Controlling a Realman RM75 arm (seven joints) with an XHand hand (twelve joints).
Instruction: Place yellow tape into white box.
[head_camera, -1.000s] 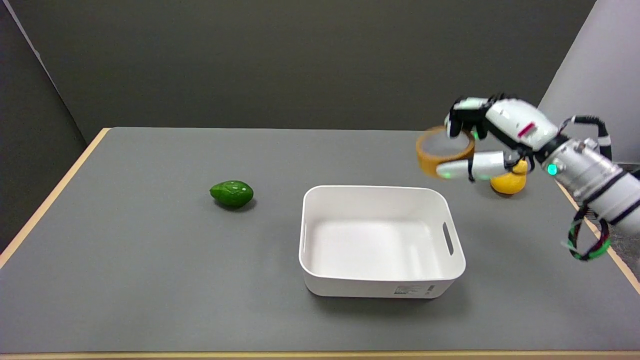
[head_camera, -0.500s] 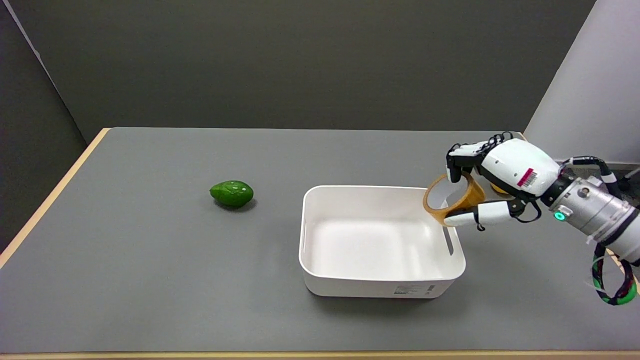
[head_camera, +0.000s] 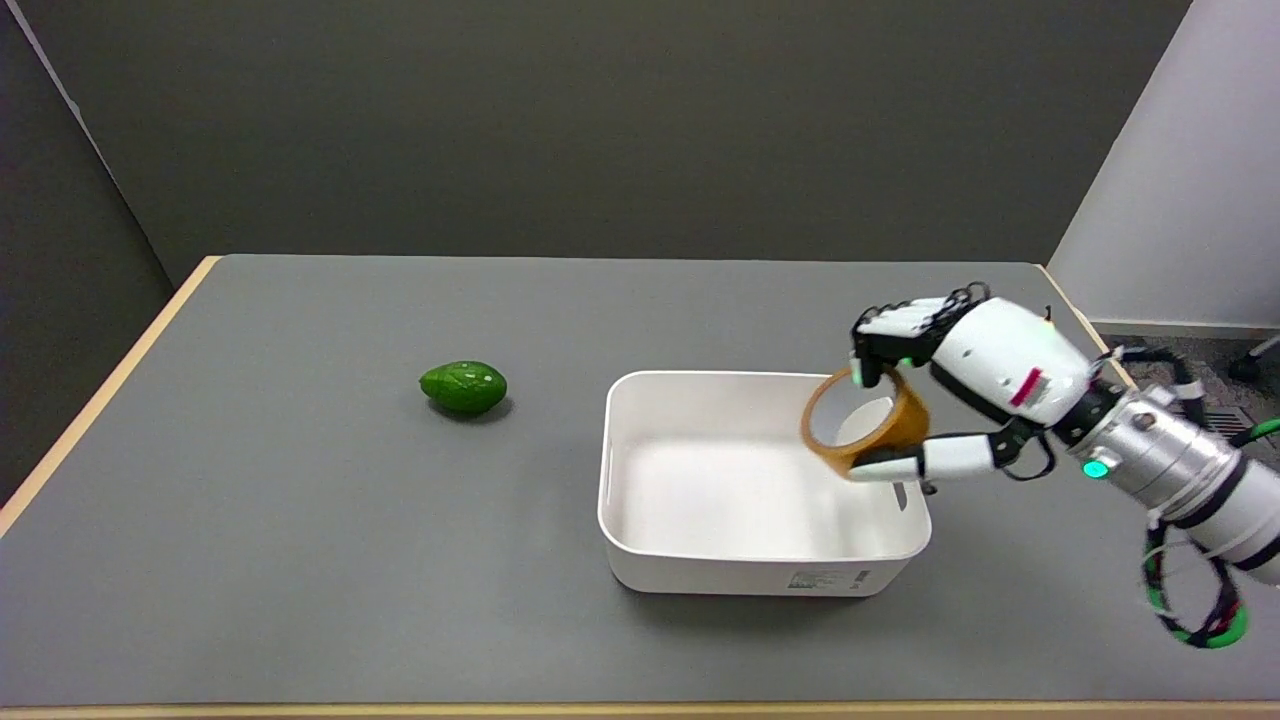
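Head view, looking down and across a grey table (head_camera: 300, 560) with a pale wooden edge, dark wall behind.

Right hand (head_camera: 960, 385), reaching in from the lower right, clamped on the yellow tape (head_camera: 866, 422): upper fingers (head_camera: 885, 335) hooked over the top of the roll, thumb pressed beneath its lower rim. Roll held tilted, open centre turned toward the left and slightly toward the camera, inner wall of the box visible through the hole. Tape carried in the air over the right end of the white box (head_camera: 762, 560), just inside the right rim and above the slotted handle; not touching the floor of the box, as far as could be told. Wrist and silver forearm trailing off to the right edge, a small green light lit near the wrist, a loop of green-and-black cable (head_camera: 1190, 610) hanging below the forearm.

White box sat at centre-right of the table, long side facing the camera, a small label on the near wall, inside bare.

Green avocado (head_camera: 463, 387) lay on the table well apart from the box, to its left.
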